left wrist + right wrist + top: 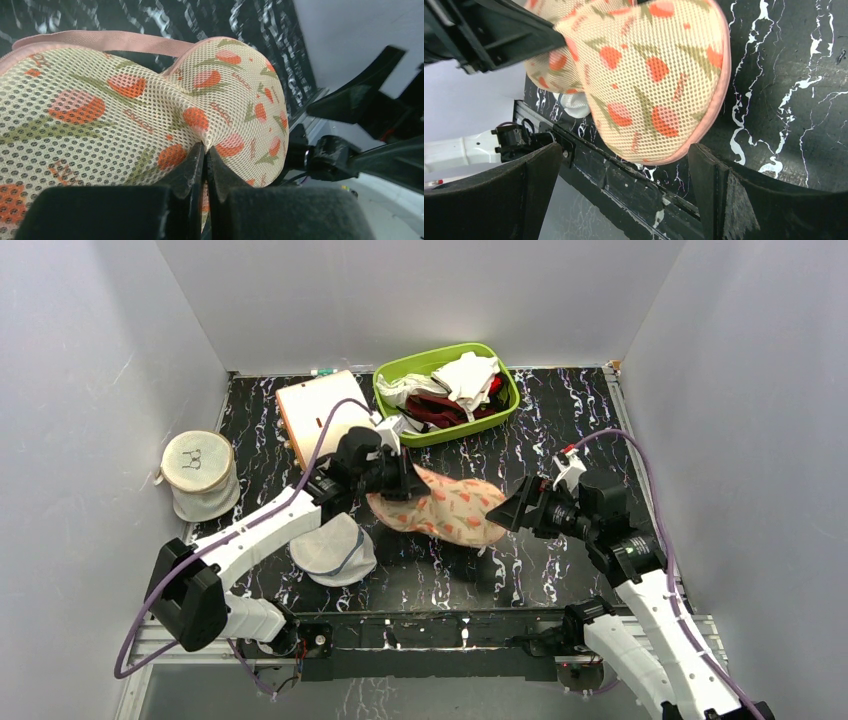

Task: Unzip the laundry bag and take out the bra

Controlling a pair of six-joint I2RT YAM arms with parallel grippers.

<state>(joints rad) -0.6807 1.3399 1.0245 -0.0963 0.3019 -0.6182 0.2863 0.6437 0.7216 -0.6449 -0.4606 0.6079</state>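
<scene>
The laundry bag (450,508), a flat peach case with red and green print and pink zip edging, hangs lifted above the black marbled table. My left gripper (405,483) is shut on its fabric at the left end; in the left wrist view the mesh of the laundry bag (125,115) bunches into the closed fingertips (192,160). My right gripper (512,512) stands open just right of the bag's far end. The right wrist view has the laundry bag (644,75) rounded end just ahead of the wide-apart fingers (709,180), not touching. The bra is hidden.
A green basin (445,390) with white cloths and a dark red garment sits at the back. A peach box (318,412) lies left of it. A white mesh cylinder bag (198,475) stands at the left; a round white mesh pouch (333,552) lies under my left arm.
</scene>
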